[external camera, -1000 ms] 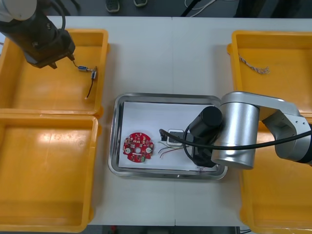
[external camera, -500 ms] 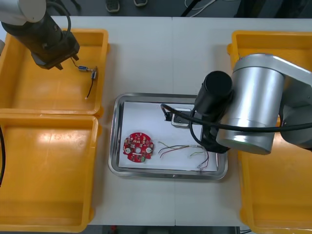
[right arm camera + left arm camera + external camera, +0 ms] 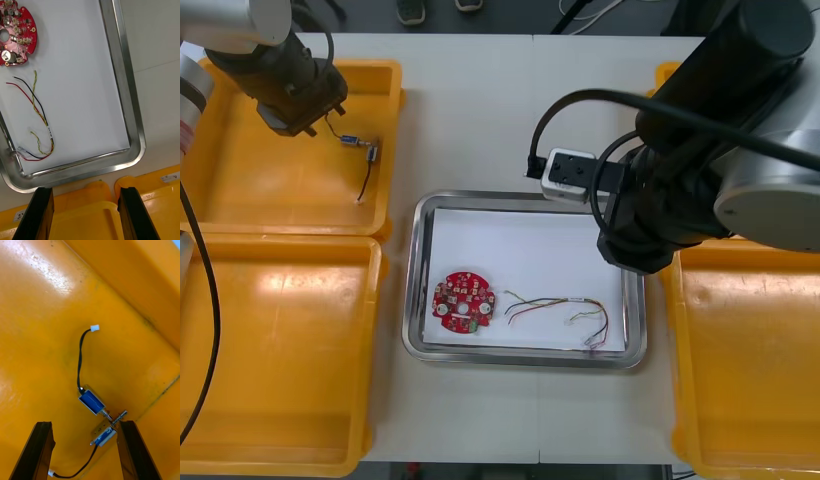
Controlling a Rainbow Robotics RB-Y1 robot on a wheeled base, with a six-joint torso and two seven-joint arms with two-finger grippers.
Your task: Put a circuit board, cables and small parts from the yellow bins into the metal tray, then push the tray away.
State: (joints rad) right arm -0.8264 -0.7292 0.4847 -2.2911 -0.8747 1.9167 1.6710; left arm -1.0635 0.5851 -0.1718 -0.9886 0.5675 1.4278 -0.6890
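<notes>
1. The left end effector [image 3: 84, 423] hangs over the yellow bin [image 3: 270, 190] at the far left of the tray [image 3: 412, 280]. Its fingers stand wide apart and hold nothing.
2. Two small metal parts [image 3: 92, 402] lie on that bin's floor, between and just beyond the fingers. Both have blue bodies, and each trails a thin black cable [image 3: 80, 356]. They lie close to the bin wall on the tray's side.
3. The right end effector [image 3: 86, 189] is just past the tray's right rim, above the edges of the two right-hand bins [image 3: 150, 210]. Its fingers are spread wide and it is empty.
4. The round red circuit board [image 3: 463, 303] lies flat on the tray's white lining, in the near-left part of the tray.
5. A red and yellow cable [image 3: 560, 308] lies loose in the tray to the board's right, near it but not touching.
6. The tray sits on the bench [image 3: 480, 120], midway between the left and right bins.
</notes>
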